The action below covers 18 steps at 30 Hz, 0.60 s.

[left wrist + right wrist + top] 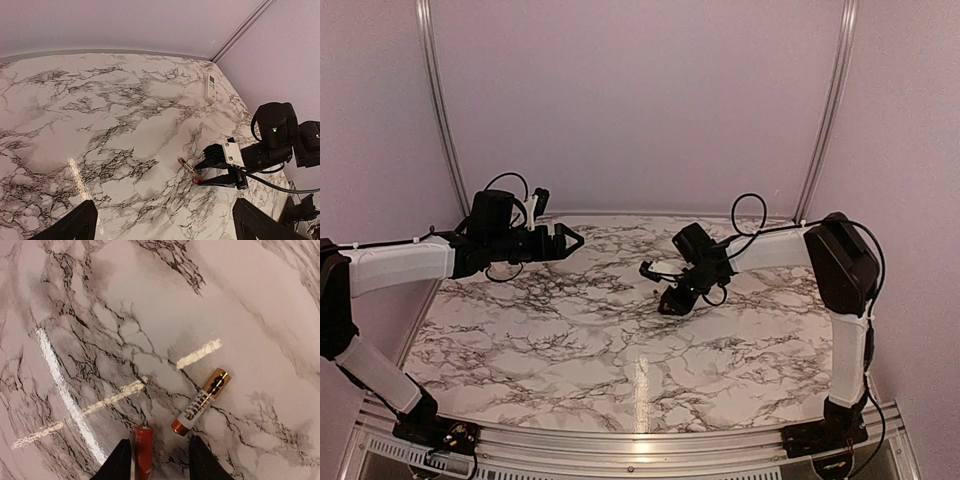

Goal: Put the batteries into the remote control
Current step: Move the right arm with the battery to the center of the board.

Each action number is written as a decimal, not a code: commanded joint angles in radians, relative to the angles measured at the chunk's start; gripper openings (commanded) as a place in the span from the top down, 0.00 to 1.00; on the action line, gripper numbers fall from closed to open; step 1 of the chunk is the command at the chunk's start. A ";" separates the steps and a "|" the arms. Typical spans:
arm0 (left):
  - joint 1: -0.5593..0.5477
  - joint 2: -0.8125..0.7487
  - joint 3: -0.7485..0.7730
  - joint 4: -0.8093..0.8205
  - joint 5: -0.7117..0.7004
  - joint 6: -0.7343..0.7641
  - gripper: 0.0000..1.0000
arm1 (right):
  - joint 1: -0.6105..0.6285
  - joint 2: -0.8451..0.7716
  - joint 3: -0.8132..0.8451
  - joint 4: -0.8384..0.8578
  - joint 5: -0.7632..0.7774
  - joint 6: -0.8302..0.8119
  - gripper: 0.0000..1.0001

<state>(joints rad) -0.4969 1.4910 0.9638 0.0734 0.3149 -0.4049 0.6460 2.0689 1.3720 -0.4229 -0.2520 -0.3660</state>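
In the right wrist view, my right gripper (160,466) is open and low over the marble table. A red battery (144,450) lies between its fingers, right against the left fingertip (120,462). A copper and white battery (201,401) lies just ahead of the right fingertip. The left wrist view shows the same copper battery (186,164), the red battery (198,180) and the right gripper (202,172). The white remote control (211,87) lies near the far corner. My left gripper (167,227) is open, empty and raised. In the top view, both batteries are hidden.
In the top view, the left gripper (572,240) hovers at the back left and the right gripper (667,303) reaches down near the middle of the marble table (570,350). Purple walls and metal rails close off the back and sides.
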 commanded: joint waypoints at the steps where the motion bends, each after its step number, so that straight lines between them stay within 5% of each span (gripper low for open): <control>1: 0.000 -0.024 -0.017 0.011 0.017 -0.007 0.01 | 0.013 0.040 -0.057 -0.130 0.016 0.037 0.63; 18: -0.001 0.000 -0.028 -0.010 -0.008 -0.003 0.01 | 0.111 0.046 -0.152 -0.072 -0.047 0.070 0.76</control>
<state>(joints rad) -0.4969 1.4910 0.9485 0.0761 0.3202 -0.4068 0.6853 2.0277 1.2804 -0.3321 -0.2558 -0.3321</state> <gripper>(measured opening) 0.989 0.251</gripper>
